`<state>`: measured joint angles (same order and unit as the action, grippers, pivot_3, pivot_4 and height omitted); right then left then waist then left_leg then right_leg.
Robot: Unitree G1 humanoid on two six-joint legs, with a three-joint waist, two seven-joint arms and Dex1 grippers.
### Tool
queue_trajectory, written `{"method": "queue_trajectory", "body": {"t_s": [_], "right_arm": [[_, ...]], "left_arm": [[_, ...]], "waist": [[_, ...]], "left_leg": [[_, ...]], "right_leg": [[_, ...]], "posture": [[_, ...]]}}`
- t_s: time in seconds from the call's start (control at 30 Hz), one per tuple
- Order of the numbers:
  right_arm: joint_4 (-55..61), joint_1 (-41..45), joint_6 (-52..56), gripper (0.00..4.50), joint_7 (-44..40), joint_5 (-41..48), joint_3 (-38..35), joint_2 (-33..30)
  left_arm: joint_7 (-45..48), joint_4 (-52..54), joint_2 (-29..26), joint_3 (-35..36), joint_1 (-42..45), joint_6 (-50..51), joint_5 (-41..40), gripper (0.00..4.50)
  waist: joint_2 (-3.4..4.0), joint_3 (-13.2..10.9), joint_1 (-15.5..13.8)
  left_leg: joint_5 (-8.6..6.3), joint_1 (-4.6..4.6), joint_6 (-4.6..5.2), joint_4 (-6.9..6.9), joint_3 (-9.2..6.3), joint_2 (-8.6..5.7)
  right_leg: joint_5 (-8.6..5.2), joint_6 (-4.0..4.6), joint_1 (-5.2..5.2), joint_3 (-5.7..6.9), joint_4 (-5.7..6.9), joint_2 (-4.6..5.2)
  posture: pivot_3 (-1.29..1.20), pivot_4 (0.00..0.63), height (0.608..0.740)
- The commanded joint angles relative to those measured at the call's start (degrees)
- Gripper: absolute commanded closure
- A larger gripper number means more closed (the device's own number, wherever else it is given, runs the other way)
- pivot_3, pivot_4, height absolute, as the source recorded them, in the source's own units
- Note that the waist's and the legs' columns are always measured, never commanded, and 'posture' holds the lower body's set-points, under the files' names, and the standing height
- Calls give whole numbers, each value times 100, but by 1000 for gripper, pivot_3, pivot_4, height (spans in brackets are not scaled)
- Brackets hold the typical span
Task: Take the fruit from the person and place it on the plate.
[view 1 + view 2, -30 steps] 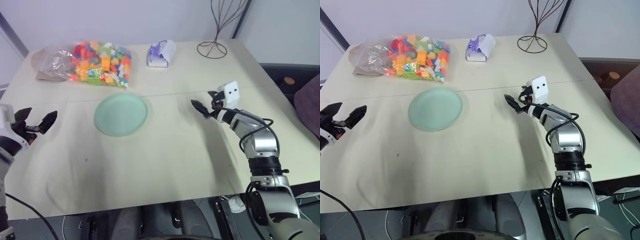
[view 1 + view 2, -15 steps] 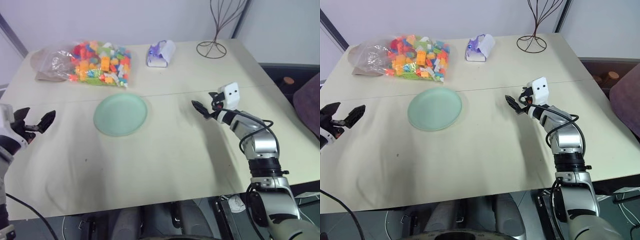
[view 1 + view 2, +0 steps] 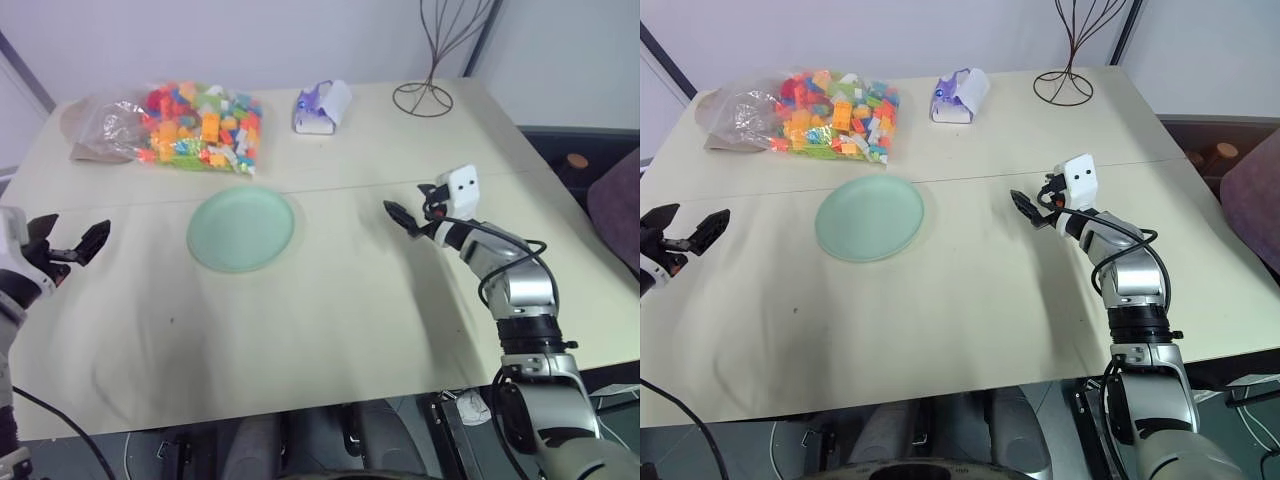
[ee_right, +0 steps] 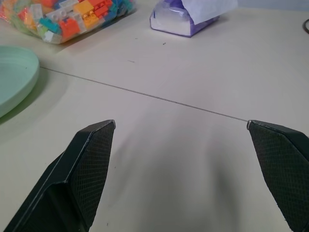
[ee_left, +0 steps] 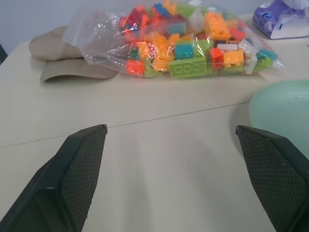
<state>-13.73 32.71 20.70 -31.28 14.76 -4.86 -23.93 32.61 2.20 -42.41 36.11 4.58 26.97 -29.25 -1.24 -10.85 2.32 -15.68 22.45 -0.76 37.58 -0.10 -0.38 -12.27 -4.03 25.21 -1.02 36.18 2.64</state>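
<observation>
Left gripper: our left gripper hangs above the left edge of the pale beige table, its two black fingers spread wide with nothing between them.
Right gripper: our right gripper sits over the right half of the table, pointing toward the middle; in our right wrist view its textured black fingers stand far apart and hold nothing.
Plate: the flat, round, pale mint-green plate lies on the table between our two grippers, nearer the left one, apart from both, with nothing on it.
Bag: a clear plastic bag of small multicoloured building blocks lies just beyond the plate, toward the far left of the table.
Cloth: a folded tan cloth lies beside the bag, partly under its edge.
Tissue pack: a purple and white tissue pack sits at the far side, right of the bag.
Wire stand: a thin dark wire stand with a round base rises near the far right corner.
</observation>
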Motion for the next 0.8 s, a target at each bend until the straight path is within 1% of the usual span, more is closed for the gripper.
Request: {"method": "queue_trajectory", "body": {"t_s": [0.03, 0.8], "right_arm": [[166, 63, -92, 37, 18, 40, -141, -41], [114, 51, -149, 37, 21, 1, -105, -56]], "left_arm": [[27, 2, -99, 19, 108, -142, 31, 0], [84, -66, -143, 2, 129, -192, 51, 0]], "waist": [[0, 0, 0], [0, 0, 1]], "left_leg": [[0, 0, 0, 0, 0, 0], [0, 0, 0, 0, 0, 0]], "right_leg": [[0, 0, 0, 0, 0, 0], [0, 0, 0, -1, 0, 0]], "posture": [[0, 150, 740], [0, 150, 740]]}}
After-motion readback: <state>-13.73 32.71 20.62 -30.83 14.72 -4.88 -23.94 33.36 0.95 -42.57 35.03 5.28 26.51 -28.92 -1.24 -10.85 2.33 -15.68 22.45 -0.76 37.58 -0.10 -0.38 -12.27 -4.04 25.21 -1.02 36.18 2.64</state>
